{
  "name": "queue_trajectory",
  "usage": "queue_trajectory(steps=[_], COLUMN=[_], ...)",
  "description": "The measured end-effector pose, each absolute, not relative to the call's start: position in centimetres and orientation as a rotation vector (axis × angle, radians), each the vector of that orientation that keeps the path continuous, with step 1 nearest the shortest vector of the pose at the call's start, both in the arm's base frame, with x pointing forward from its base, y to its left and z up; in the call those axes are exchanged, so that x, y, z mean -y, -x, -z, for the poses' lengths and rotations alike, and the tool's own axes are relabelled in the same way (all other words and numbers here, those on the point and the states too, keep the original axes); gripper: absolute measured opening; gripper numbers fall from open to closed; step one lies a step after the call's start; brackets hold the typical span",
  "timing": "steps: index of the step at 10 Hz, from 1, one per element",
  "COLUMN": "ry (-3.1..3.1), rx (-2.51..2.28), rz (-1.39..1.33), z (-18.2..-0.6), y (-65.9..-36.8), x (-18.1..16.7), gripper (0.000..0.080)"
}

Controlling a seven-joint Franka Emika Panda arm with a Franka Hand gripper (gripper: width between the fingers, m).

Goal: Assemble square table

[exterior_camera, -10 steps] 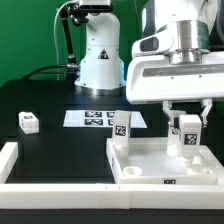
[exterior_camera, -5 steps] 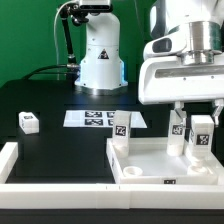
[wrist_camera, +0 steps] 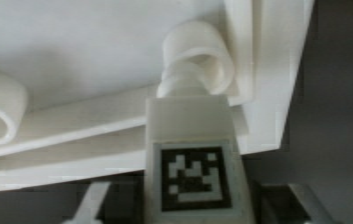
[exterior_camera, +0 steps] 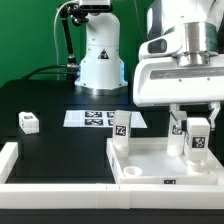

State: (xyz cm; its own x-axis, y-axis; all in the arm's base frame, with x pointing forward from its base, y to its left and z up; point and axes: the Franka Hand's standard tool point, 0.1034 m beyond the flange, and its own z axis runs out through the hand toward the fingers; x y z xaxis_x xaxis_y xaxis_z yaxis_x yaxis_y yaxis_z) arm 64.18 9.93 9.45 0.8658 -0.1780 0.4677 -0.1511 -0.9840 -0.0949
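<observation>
The fingers (exterior_camera: 177,110) grip a leg (exterior_camera: 200,138), holding it upright over the square top (exterior_camera: 150,160) at the exterior view's right. From the wrist, the leg's tip points at a round corner socket (wrist_camera: 199,60). A loose leg (exterior_camera: 28,122) lies on the surface far left.

arm (exterior_camera: 186,30): lowered from above at the exterior view's right | wrist: tilted, pointing down at a slant | gripper (exterior_camera: 197,121): fingers downward, clamped on either side of an upright white leg (exterior_camera: 200,139)
</observation>
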Motion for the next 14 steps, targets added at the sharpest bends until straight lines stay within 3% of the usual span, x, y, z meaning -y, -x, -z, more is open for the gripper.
queue_trajectory(steps=[10, 12, 14], ry=[2.977, 2.997, 3.007], rx=[-0.233, -0.203, -0.205], rz=[0.773, 0.744, 0.732], z=[-9.5, -10.2, -9.5], y=[-64.3, -63.5, -63.2], x=[-10.9, -10.9, -10.6], gripper=[0.029, 0.029, 0.029])
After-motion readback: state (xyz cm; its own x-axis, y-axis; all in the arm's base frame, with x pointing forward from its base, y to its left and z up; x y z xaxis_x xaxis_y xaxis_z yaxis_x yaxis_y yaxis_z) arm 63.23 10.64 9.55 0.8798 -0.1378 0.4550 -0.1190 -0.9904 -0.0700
